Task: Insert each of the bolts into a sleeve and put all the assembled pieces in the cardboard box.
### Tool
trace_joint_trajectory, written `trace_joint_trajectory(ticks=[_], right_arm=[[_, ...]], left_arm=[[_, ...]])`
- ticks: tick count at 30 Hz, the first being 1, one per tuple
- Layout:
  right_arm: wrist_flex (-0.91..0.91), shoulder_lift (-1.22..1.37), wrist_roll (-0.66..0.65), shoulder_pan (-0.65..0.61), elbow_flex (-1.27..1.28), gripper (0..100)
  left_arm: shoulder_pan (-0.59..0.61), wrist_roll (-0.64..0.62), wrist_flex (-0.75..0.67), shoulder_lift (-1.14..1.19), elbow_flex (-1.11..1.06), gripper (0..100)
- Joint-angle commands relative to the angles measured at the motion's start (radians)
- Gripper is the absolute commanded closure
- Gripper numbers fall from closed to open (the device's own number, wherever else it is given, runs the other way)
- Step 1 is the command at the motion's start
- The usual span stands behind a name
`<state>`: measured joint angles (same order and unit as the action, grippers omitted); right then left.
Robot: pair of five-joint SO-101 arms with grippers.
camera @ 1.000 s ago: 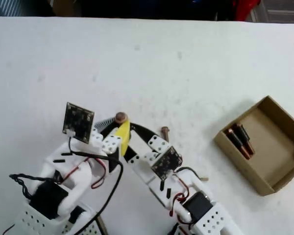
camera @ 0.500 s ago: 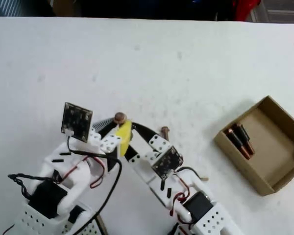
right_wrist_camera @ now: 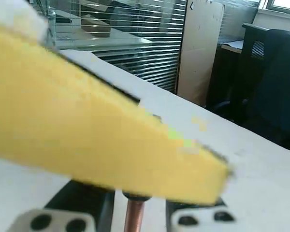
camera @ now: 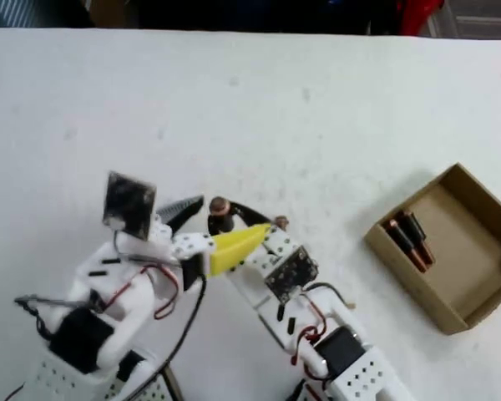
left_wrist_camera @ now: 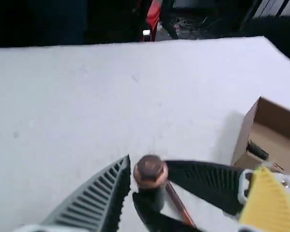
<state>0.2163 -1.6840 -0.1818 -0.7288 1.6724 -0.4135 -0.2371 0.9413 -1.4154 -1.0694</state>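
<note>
Copper bolt [left_wrist_camera: 150,170], black sleeve [left_wrist_camera: 152,197], brown box [camera: 468,251] (white table [camera: 234,109]).

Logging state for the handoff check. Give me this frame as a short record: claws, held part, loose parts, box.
left claw: open wide, beside the held part
right claw: appears shut on the sleeve
held part: bolt standing upright in the sleeve, copper head on top
loose bolt: lying on the table next to the right arm, no sleeve on it
cardboard box: on the table beyond the right arm, two assembled pieces inside
left to do: held assembly not yet in the box
</note>
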Motion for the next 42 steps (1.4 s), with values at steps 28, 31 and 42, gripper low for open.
trace_joint_trajectory(ticks=[28,31,42], right_arm=[[0.441,-0.015,-0.002,0.259,-0.259,98.2],[0.532,-0.015,-0.002,0.386,-0.344,98.2],[0.849,-0.002,-0.161,0.498,-0.710,98.2]], left_arm=[[0.527,0.084,0.288,-0.398,-0.038,98],[0.556,0.084,0.290,-0.400,-0.120,98],[0.575,0.198,0.292,-0.404,-0.345,98]])
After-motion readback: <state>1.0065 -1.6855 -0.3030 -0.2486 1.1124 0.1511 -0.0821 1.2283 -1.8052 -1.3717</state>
